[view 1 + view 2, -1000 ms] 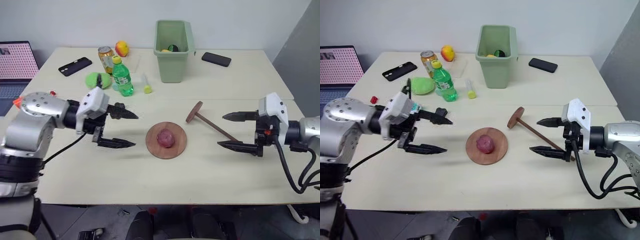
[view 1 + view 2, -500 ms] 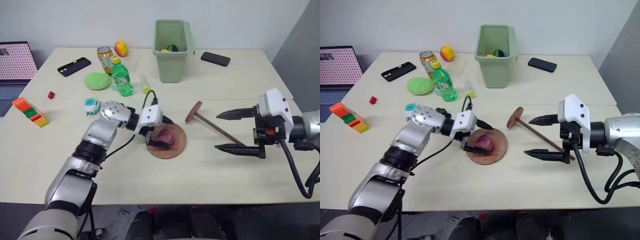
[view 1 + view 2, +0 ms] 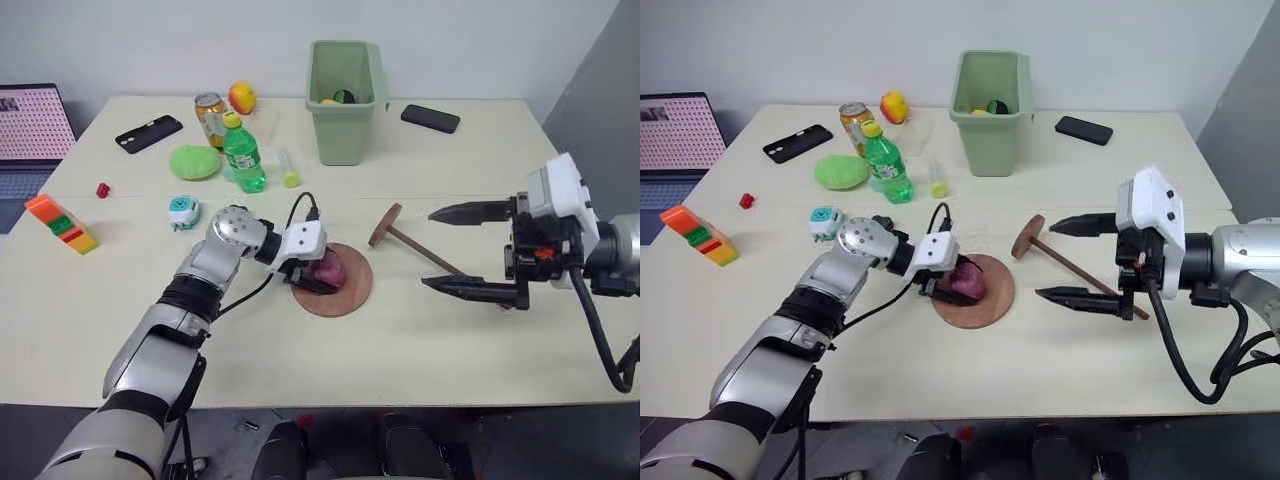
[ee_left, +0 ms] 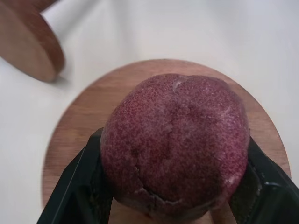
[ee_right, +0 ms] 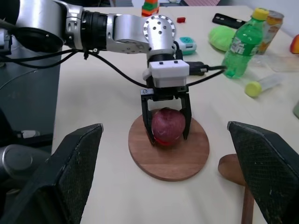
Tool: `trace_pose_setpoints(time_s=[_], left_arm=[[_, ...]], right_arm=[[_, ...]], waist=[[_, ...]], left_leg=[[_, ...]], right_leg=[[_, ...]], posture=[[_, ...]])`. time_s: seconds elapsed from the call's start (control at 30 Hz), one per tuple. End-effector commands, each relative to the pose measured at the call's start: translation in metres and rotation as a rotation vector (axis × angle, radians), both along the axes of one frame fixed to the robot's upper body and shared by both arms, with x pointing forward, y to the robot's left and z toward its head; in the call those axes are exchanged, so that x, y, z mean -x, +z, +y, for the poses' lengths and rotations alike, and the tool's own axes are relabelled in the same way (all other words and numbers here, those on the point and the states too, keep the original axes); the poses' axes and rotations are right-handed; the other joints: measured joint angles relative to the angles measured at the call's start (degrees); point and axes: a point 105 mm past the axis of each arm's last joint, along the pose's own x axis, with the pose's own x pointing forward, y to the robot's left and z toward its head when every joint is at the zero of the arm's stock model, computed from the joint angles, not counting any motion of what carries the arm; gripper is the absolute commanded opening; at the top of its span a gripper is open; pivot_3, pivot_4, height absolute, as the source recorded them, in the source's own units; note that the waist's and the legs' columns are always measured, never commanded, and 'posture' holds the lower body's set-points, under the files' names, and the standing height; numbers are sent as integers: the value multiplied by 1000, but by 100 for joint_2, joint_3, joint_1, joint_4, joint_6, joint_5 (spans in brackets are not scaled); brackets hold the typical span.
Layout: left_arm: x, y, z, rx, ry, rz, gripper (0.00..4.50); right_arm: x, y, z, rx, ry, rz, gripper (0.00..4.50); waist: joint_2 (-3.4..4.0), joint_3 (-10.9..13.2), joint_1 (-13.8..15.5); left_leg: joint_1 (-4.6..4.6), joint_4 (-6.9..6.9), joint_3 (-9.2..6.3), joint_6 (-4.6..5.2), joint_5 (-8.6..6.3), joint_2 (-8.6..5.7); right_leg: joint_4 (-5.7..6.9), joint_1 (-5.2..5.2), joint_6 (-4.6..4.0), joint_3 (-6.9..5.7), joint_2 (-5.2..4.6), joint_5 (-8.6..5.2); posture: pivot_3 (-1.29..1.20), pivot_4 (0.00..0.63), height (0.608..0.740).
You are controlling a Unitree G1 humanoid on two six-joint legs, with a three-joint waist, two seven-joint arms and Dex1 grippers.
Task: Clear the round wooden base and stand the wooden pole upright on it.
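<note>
Your left gripper [image 5: 166, 122] has its fingers clamped on the mottled dark-red fruit [image 4: 175, 144] on the round wooden base [image 3: 348, 291]. Your right gripper [image 3: 470, 250] hangs with fingers wide apart by the wooden pole [image 3: 415, 243], which lies on the tabletop [image 3: 300, 350].

Wood, matt plastic and a rough-skinned fruit on a smooth pale bench [image 3: 300, 350].
The round wooden base [image 3: 350, 292] is smooth reddish-brown wood; the dark red fruit [image 4: 175, 144] has dull, pitted, cracked skin; the green bottle [image 3: 243, 155] is glossy plastic.

Even, diffuse overhead light is brightening the pale worktop [image 3: 420, 330], casting only soft, short shadows beneath objects. No strong glare is showing. In the left wrist view the dark red fruit [image 4: 175, 149] is appearing slightly soft, perhaps from closeness; the black fingers [image 5: 74, 158] are blurring in the right wrist view.
</note>
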Motion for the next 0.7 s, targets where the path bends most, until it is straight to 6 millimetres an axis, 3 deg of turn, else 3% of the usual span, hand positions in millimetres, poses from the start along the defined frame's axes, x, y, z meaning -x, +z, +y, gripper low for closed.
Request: trace_pose_setpoints(time_s=[0.03,0.13,0.23,0.37,0.43,0.5,0.7], left_arm=[[30,57,29,177,21,15,2676],[47,74,65,193,167,27,2676],[42,85,111,236,464,5,2676],[21,92,148,359,805,-42,2676],[1,71,194,366,1159,-45,2676],[-5,57,216,367,1342,-43,2676],[-27,43,253,473,1689,-76,2676]], right_arm=[[3,3,4,-15,15,-26,4500],[2,0,5,-31,18,-18,4500],[0,-4,5,-41,27,-3,4500],[-3,-4,7,-50,40,-2,4500],[-5,-3,10,-53,52,-6,4500],[-6,-2,11,-53,58,-8,4500],[-6,-1,13,-54,62,-11,4500]], waist=[[0,0,-52],[0,0,-133],[1,0,-135],[-1,1,-47],[-1,0,10],[-3,-1,14],[-17,-2,72]], left_leg=[[-1,-2,0,0,0,3],[-7,-2,0,-4,2,15],[-3,-2,-2,7,-4,14],[2,7,-4,9,-5,7],[4,10,-2,9,-5,4],[3,11,-1,9,-5,0],[-14,11,-3,7,-4,1]], right_leg=[[1,-4,0,1,1,0],[12,-19,0,7,5,-1],[24,-21,0,7,3,-2],[31,-13,1,5,1,-2],[28,-6,2,5,-4,-2],[26,-8,2,5,-4,-2],[29,-29,2,2,-6,-2]], posture=[[0,150,740],[0,150,740],[0,150,740],[0,150,740],[0,150,740],[0,150,740],[0,150,740]])
